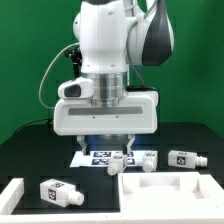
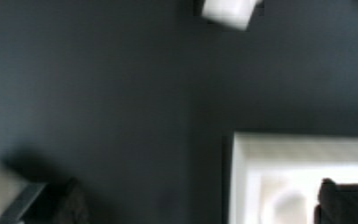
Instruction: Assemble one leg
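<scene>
My gripper (image 1: 113, 148) hangs low over the black table, over the left edge of the white square rimmed tabletop (image 1: 168, 193). Its jaws are spread wide with nothing between them. In the wrist view the gripper (image 2: 197, 200) is over bare table, with one finger (image 2: 350, 196) over the tabletop's corner (image 2: 300, 165). One leg (image 1: 60, 192), a white tagged peg, lies at the front on the exterior view's left. A second leg (image 1: 187, 158) lies at the right, and a third (image 1: 148, 160) lies beside the gripper. A white piece (image 2: 231, 10) at the wrist view's edge looks like a leg.
The marker board (image 1: 103, 158) lies flat on the table behind the gripper. A white rimmed piece (image 1: 10, 195) sits at the front edge on the exterior view's left. A green wall stands behind the arm.
</scene>
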Robot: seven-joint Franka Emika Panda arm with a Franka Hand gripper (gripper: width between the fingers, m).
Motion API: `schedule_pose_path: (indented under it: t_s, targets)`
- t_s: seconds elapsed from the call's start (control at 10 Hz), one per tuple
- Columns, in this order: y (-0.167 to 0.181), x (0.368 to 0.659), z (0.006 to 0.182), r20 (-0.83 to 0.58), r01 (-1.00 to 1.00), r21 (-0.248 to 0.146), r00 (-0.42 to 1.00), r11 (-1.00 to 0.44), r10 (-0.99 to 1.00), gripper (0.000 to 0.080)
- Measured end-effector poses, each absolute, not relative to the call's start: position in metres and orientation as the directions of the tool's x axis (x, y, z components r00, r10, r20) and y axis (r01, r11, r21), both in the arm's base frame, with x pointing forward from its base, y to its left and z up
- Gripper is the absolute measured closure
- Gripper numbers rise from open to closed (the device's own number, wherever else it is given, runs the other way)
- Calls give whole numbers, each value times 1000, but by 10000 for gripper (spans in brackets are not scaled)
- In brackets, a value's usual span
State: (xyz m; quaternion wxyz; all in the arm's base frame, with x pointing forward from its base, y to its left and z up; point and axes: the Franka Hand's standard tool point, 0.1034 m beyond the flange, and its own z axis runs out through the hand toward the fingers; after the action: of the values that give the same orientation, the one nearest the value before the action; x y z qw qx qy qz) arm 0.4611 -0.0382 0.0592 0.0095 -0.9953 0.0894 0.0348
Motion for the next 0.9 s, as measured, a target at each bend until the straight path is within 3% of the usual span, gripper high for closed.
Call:
schedule_pose_path:
  t_s: [0.2,0.6,0.9]
  targets:
    - [-37,457,60,-97,-300,-46,951,-953,-295,151]
    - [-38,453,55,-92,-315,-44,946,-948,-310,151]
    - [-35,410,15,-107,-362,-5,927,-932,-359,151]
